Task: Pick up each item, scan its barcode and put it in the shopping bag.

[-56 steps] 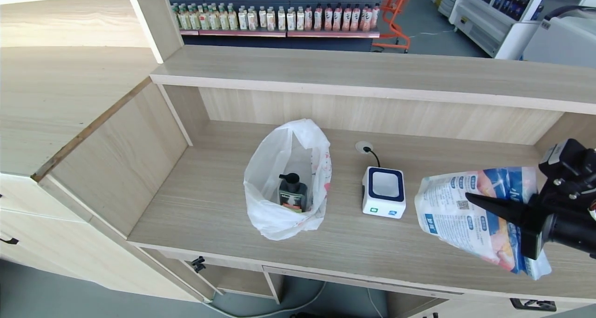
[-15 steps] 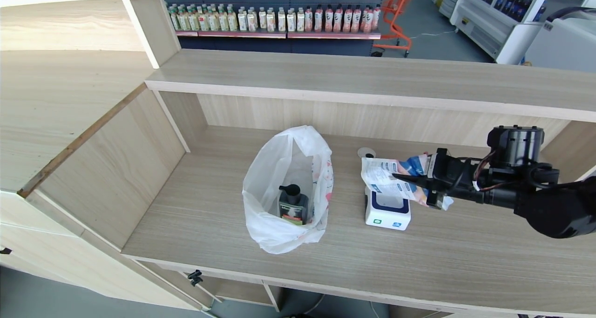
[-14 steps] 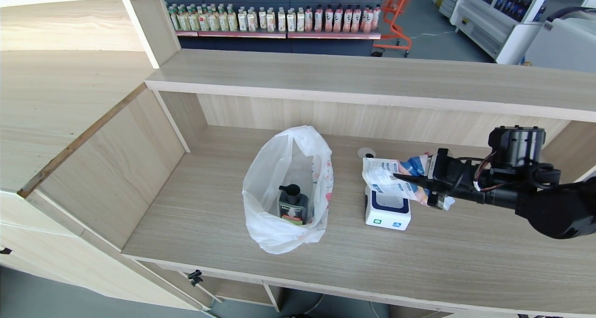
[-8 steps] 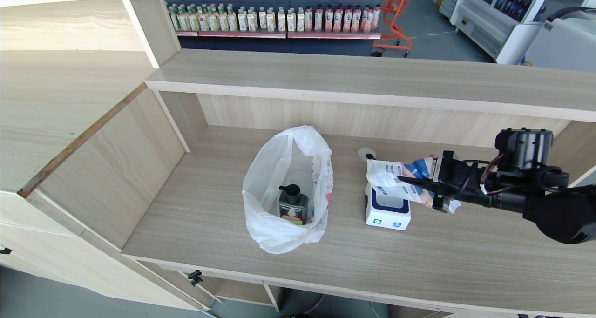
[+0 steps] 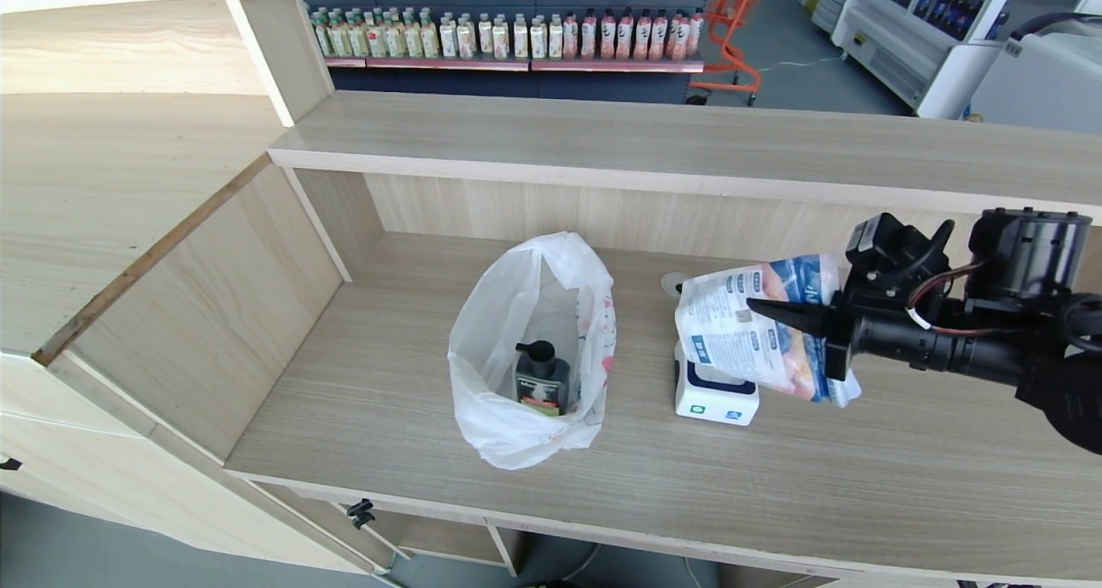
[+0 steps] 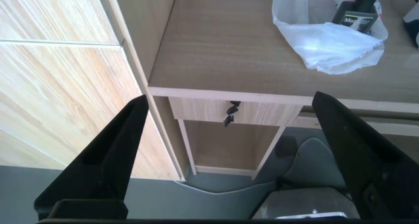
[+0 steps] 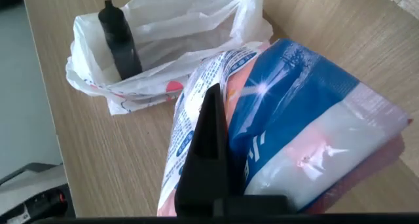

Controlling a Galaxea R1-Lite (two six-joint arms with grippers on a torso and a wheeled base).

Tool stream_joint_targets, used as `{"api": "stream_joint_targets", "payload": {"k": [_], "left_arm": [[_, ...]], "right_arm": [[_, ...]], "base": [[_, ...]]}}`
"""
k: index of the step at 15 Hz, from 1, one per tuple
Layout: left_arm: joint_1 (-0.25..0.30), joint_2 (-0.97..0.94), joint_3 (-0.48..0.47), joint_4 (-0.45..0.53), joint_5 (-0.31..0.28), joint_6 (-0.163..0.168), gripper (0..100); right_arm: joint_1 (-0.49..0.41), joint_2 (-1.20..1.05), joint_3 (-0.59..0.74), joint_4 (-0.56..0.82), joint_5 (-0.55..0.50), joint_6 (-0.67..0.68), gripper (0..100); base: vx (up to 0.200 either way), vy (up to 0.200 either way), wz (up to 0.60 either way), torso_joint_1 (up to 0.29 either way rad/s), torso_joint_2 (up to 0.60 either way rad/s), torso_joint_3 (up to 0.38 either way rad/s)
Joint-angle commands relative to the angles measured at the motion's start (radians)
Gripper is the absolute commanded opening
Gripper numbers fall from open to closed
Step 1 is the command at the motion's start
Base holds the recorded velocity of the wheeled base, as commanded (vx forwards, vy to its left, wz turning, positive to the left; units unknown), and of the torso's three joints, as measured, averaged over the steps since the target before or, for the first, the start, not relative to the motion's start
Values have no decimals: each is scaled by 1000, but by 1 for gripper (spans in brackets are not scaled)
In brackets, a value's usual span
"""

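1. Gripping a blue, white and pink packet [image 5: 740, 347], the right fingers [image 5: 796, 315] were closed on it at the right of the head view. One finger lay across its upper face and the other was hidden behind it.
2. The packet hung tilted above the white scanner [image 5: 716, 396] and covered most of its top; whether the two touched could not be told.
3. The scanner stood on the wooden bench [image 5: 603, 476], just right of the frame's centre.
4. The white shopping bag [image 5: 499, 416] stood open at the centre of the frame, left of the scanner and apart from it, with a black pump bottle [image 5: 541, 373] upright inside.
5. In the left wrist view, the left fingers [image 6: 105, 165] were spread wide with nothing between them, high before the bench's front edge, with the bag at the upper right of that frame.
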Motion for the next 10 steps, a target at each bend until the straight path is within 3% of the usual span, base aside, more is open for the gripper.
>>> {"api": "stream_joint_targets", "payload": {"k": [1,5,10], "left_arm": [[0,1,0,0,0,0,100],[0,1,0,0,0,0,100],[0,1,0,0,0,0,100]], "right_arm": [[42,10,-48,-1,4,65,0],[185,189,-267,30,-2,284,0],[244,409,-482,28,46,321,0]], "base": [[0,0,0,0,0,0],[0,0,0,0,0,0],[0,0,0,0,0,0]]}}
